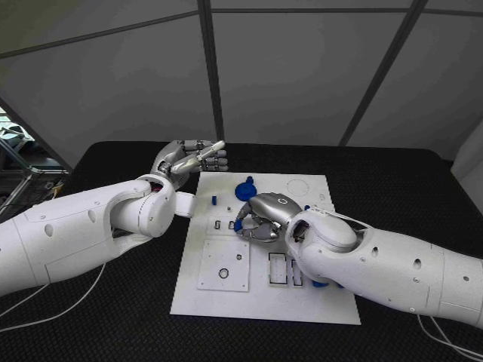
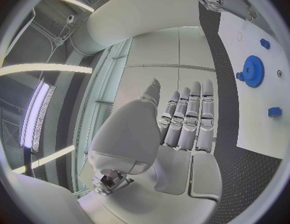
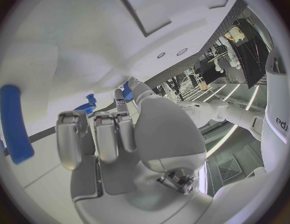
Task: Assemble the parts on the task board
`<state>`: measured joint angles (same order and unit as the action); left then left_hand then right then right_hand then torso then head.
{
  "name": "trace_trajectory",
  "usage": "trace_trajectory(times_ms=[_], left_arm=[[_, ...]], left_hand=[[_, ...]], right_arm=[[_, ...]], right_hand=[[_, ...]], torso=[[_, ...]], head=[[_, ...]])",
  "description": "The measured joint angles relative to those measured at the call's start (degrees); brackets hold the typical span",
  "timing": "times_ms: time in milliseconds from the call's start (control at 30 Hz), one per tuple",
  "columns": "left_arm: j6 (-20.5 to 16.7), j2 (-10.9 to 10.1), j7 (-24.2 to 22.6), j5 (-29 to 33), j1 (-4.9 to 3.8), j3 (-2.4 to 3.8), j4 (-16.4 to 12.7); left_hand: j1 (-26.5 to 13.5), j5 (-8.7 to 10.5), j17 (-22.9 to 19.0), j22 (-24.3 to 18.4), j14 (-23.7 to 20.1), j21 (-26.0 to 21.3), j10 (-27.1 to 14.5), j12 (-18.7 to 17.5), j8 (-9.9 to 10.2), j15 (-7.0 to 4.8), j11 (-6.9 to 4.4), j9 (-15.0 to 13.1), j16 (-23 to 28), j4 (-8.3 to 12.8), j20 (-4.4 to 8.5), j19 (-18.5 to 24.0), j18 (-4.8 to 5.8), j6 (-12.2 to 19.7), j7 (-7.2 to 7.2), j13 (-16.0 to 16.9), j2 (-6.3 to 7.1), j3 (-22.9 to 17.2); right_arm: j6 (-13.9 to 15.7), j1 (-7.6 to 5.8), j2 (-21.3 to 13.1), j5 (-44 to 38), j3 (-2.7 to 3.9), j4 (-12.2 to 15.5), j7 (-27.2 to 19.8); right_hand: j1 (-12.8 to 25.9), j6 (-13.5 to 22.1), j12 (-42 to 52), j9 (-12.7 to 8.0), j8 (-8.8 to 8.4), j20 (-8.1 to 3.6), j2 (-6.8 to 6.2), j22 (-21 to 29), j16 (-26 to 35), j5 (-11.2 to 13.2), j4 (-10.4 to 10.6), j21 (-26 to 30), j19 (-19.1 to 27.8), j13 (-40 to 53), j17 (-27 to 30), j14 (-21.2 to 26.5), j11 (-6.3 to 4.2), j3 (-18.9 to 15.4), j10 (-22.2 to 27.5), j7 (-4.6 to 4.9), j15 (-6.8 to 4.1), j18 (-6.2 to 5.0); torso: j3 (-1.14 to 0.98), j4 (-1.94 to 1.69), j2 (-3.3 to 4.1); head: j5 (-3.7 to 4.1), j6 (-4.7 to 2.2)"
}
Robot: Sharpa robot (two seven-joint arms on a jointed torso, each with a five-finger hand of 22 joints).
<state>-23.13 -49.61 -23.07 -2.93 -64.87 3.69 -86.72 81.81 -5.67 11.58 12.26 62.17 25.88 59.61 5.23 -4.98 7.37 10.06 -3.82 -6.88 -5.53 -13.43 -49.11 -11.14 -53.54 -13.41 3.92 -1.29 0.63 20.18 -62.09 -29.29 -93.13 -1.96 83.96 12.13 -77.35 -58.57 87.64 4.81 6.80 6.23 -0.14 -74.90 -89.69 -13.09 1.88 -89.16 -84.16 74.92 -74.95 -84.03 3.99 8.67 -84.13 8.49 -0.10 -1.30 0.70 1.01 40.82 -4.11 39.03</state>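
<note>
Your right hand [image 1: 266, 219] sits over the middle of the task board [image 1: 266, 302], palm down, fingers curled toward the plate. From the head view you can tell it has a small blue part pinched; the right wrist view shows its fingers [image 3: 107, 134] bent over the white surface with that part between them and the thumb.

The relation that matters is this: the blue gear [image 1: 246, 190] lies just beyond that hand, toward the far edge of the board and slightly to the left — close enough that the right hand is the nearer one to reach it. A small blue block [image 1: 212, 200] lies left of the gear, near the board's left edge. A longer blue piece [image 3: 14, 122] lies on the board beside the right hand in its wrist view, its long axis running roughly along the hand's own line.

Your left hand [image 1: 190, 158] holds nothing — fingers straight and together, resting off the board's far left corner over the black worktop [image 1: 111, 286]. In its wrist view the gear [image 2: 251, 70] lies across the board from it, well apart.
</note>
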Motion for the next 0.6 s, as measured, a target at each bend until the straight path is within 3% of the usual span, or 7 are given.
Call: trace_trajectory(times_ms=[233, 600], left_arm=[[0.1, 0.0, 0.0, 0.0, 0.0, 0.0, 0.0], [0.2, -0.2, 0.1, 0.0, 0.0, 0.0, 0.1]], left_hand=[[0.0, 0.0, 0.0, 0.0, 0.0, 0.0, 0.0, 0.0, 0.0, 0.0, 0.0, 0.0, 0.0, 0.0, 0.0, 0.0, 0.0, 0.0, 0.0, 0.0, 0.0, 0.0], [0.0, 0.0, 0.0, 0.0, 0.0, 0.0, 0.0, 0.0, 0.0, 0.0, 0.0, 0.0, 0.0, 0.0, 0.0, 0.0, 0.0, 0.0, 0.0, 0.0, 0.0, 0.0]], right_arm=[[0.4, 0.06, -1.3, -0.7, 0.03, 2.2, 0.6], [-1.9, -0.61, -2.4, -3.7, 0.08, 5.1, 3.9]], right_hand=[[0.2, 0.0, 0.0, 0.0, 0.0, 0.0, 0.24, 0.0, 0.0, 0.0, 0.0, 0.0, 0.0, 0.0, 0.0, 0.0, 0.0, 0.0, 0.0, 0.0, 0.0, 0.0], [0.5, 0.0, 0.0, 0.0, 0.0, 0.0, 0.02, 0.0, 0.0, 0.0, 0.2, -0.2, 0.0, 0.0, 0.0, 0.0, 0.0, 0.2, 0.0, 0.0, 0.0, 0.0]], torso=[[0.0, 0.03, -0.05], [0.07, 0.05, -0.08]], head=[[-0.02, -0.07], [0.16, -0.32]])
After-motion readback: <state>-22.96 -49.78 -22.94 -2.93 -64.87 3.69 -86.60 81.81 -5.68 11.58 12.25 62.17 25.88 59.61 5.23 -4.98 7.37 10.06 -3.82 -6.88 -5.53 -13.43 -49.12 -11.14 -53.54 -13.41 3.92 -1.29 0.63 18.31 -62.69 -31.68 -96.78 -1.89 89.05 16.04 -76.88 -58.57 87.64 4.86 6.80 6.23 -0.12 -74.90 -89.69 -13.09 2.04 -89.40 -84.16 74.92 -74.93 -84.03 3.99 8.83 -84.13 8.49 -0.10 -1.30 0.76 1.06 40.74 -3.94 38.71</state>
